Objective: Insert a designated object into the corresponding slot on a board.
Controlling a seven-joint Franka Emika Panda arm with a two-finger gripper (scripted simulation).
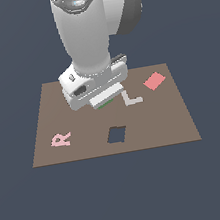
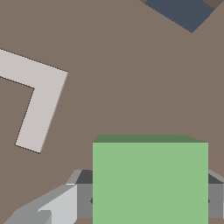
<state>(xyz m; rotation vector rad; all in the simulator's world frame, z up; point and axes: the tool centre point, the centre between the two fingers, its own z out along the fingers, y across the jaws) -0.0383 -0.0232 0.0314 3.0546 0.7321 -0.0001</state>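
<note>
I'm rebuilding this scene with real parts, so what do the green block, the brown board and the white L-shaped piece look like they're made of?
It is a simulator render, so these are only guesses. The green block has flat, matte, evenly coloured faces with no grain: perhaps painted wood or plastic. The brown board is plain matte brown without texture or shine, like fibreboard or card. The white L-shaped piece is thin, dull off-white, possibly plastic.

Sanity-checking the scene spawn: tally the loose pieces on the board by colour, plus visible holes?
Green: 1, the green block, between the fingers
Red: 1, the red square
White: 1, the L-shaped piece
Pink: 1, the R-shaped piece
Dark square holes visible in the board: 1
Total: 4 pieces, 1 hole
</note>
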